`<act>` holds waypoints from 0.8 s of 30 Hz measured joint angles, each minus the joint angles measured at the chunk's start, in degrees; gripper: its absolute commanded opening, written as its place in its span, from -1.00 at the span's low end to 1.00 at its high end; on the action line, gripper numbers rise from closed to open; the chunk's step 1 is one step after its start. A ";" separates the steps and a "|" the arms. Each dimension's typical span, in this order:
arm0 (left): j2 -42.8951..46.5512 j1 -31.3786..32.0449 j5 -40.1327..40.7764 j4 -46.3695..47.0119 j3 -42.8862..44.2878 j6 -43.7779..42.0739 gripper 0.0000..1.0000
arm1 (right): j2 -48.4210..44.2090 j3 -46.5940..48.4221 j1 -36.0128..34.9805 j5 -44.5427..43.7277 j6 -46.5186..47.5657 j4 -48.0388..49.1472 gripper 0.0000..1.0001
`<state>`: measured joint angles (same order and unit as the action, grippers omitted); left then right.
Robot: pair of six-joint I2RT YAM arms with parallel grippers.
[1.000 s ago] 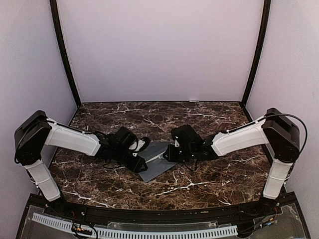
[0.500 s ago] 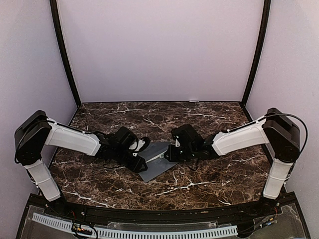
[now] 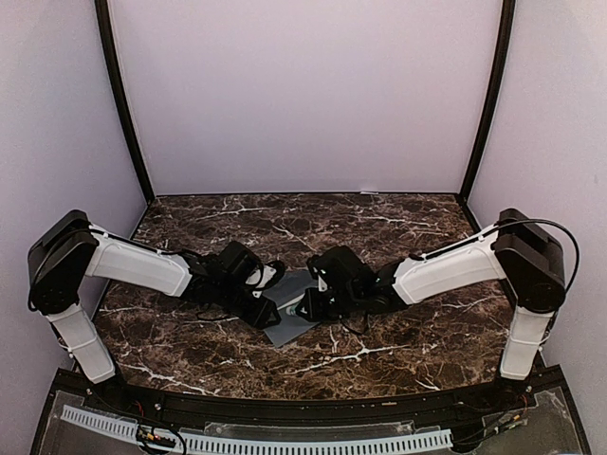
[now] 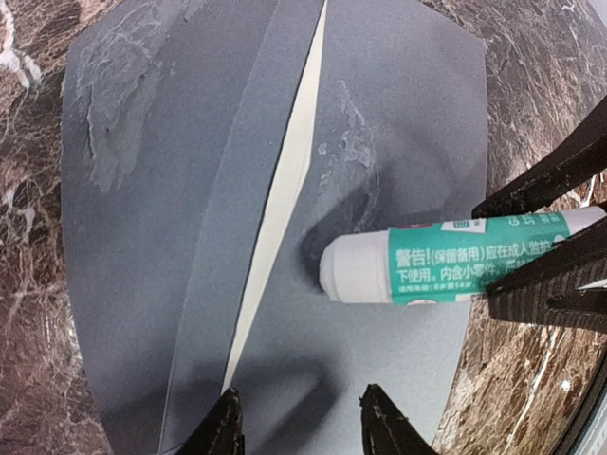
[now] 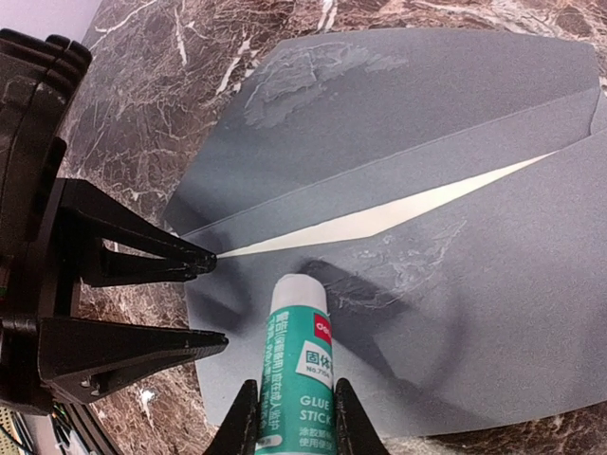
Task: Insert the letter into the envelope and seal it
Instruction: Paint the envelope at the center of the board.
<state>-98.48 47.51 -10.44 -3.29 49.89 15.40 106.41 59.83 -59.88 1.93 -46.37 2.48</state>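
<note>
Dark brown marble table (image 3: pixel 398 341) carries everything. Right gripper (image 5: pixel 292 409) is clamped on a white glue stick with a green label (image 5: pixel 299 346), whose white end sits on the flat slate-grey paper envelope (image 5: pixel 474 313), just beside its flap edge. Left gripper (image 4: pixel 301 406) holds its fingers apart over the envelope's edge. The cream paper letter (image 5: pixel 379 221) lies inside the envelope, only a thin sliver showing. Shiny glue smears (image 5: pixel 294 71) mark the envelope.

Centre of table (image 3: pixel 379 218): envelope (image 5: pixel 455 123) lies flat, between both arms. The letter (image 5: pixel 379 220) sits inside it, one sliver showing along the flap edge. The glue stick (image 5: pixel 299 351), clamped in right gripper (image 5: pixel 294 389), has its tip on the envelope face just beside that sliver. The left gripper (image 5: pixel 216 297), fingers spread, is at the opposite edge.
</note>
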 measured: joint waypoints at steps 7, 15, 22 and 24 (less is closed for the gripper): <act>-0.09 0.00 0.00 0.04 0.04 0.00 -0.15 | 0.00 1.81 0.00 -2.36 -0.07 -3.89 -1.00; -0.13 0.00 0.00 0.00 0.13 0.00 -0.15 | -0.52 1.90 1.75 -5.07 -0.50 -5.66 -1.00; -0.22 0.00 0.00 -0.04 0.26 -0.02 -0.16 | -1.20 1.25 3.78 -5.95 -0.66 -6.14 -1.00; -0.22 0.00 0.00 -0.07 0.28 -0.02 -0.16 | -1.27 1.22 4.02 -6.05 -0.63 -6.21 -1.00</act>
<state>-98.70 47.51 -10.44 -3.36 50.17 15.38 105.14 61.06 -55.86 -4.12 -47.00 -3.73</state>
